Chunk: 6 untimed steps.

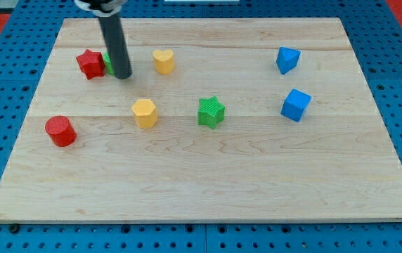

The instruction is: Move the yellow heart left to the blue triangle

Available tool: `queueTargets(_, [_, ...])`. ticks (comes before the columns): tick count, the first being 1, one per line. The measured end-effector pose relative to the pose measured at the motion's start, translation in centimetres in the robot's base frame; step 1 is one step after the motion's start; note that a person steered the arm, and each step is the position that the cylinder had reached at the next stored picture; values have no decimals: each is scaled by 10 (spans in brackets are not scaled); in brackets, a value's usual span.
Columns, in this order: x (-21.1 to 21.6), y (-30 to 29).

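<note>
The single camera view looks down on a pale wooden board (201, 183) lying on a blue pegboard surface (4, 140). The arm carries no gripper: it ends in a straight dark rod, and nothing is held by it. The rod comes down from the far left, and its tip (121, 75) rests on the board in the far left part.

A green block (107, 62), its shape mostly hidden behind the rod, sits just left of the tip, and a red star (89, 64) lies just beside that block on its left. The yellow heart (163, 61) sits to the right of the tip, near it but apart from it. The blue triangle (287, 60) lies well to the right of the heart, in the far right part.

Nearer the camera, a red cylinder (60, 131) stands at the left. A yellow hexagon (145, 112) and a green star (211, 112) sit around the middle. A blue cube (296, 105) lies at the right, below the triangle.
</note>
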State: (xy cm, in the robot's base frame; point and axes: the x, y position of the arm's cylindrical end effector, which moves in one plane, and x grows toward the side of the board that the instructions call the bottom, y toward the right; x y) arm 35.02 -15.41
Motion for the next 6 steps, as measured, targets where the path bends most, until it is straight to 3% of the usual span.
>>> queueTargets(3, [-31, 46])
queueTargets(5, [-34, 183])
queueTargets(6, [-34, 212])
